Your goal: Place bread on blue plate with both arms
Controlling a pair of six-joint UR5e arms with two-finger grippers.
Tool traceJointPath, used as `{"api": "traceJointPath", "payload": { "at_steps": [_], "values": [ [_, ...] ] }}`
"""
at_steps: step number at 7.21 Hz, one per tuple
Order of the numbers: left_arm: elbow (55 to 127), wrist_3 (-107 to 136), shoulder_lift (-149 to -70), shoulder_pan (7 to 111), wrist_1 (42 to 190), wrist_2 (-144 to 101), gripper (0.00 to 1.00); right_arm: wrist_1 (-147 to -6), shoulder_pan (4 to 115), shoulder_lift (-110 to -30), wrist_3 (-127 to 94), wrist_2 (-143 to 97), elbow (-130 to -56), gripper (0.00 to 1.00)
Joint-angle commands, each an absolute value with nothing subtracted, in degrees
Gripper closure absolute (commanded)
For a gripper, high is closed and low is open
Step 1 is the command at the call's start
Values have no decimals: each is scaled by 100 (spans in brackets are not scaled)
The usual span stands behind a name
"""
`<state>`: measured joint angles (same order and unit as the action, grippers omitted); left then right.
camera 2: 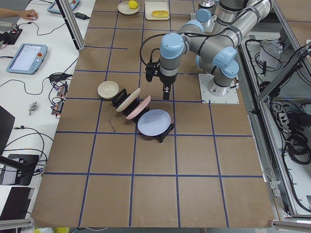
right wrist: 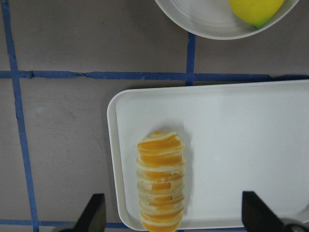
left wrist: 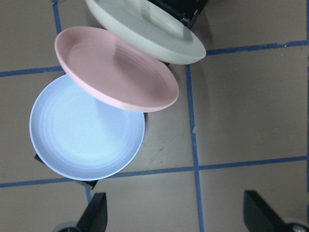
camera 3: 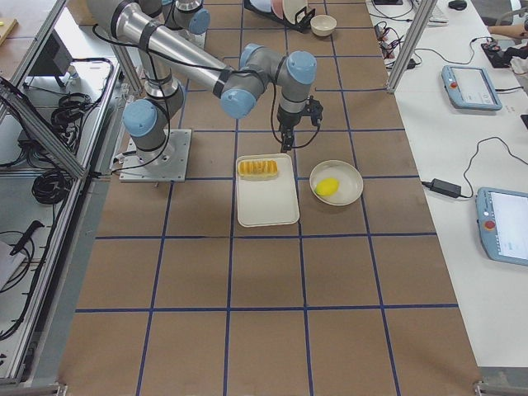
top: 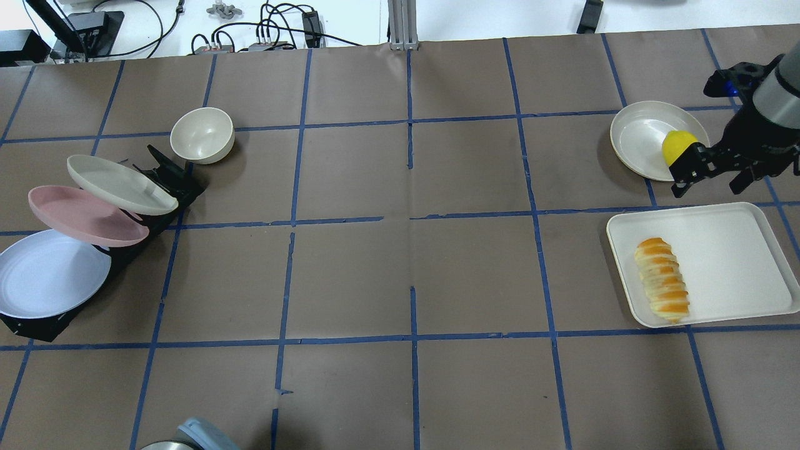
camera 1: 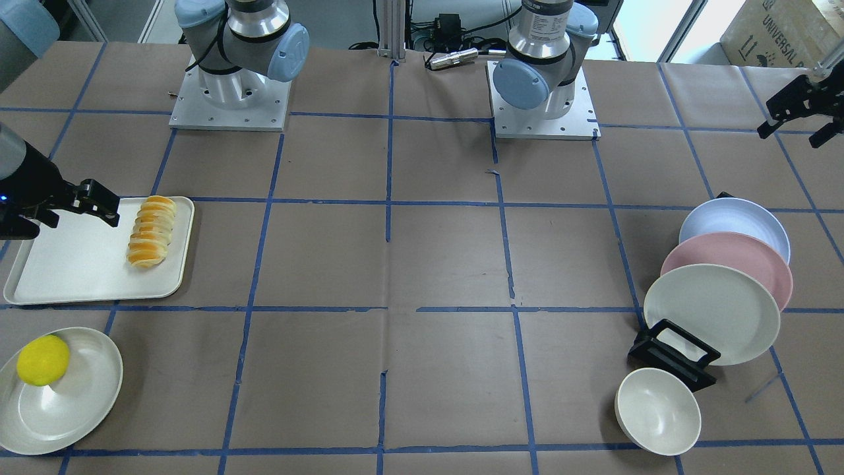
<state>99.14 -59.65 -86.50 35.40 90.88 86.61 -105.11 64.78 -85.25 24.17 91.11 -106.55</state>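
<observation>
On my right, a white rectangular tray (top: 737, 262) lies flat on the brown paper-covered table (top: 412, 275), which is gridded with blue tape lines (top: 350, 220). Beyond the tray and apart from it sits a cream plate (top: 637, 134) with a yellow lemon-like ball (top: 677, 145) near its rim. On my left, a black rack (top: 175, 181) holds a pale blue plate, a pink plate (top: 81, 215) and a cream-white plate (top: 119, 184), tilted and overlapping. A cream bowl (top: 202, 134) sits just beside the rack's far end.
</observation>
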Motion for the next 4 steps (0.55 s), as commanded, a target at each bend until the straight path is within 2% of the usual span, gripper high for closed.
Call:
{"api": "traceJointPath", "payload": {
  "at_steps": [1,2,4],
  "values": [
    [10046,-6521,-9120,2954,8965,8578,0,-10503,6154,-8439,2126,9053,-10925,0],
    [10037,-6661,-9410,2953,8591,8561,0,-10860,6022,-8116,2110,8992,-10968,1],
    [9854,-6768,-10025,2953,8184,8569,0,-11074,6012,-8042,1961,8885,-11082,0]
  ]
}}
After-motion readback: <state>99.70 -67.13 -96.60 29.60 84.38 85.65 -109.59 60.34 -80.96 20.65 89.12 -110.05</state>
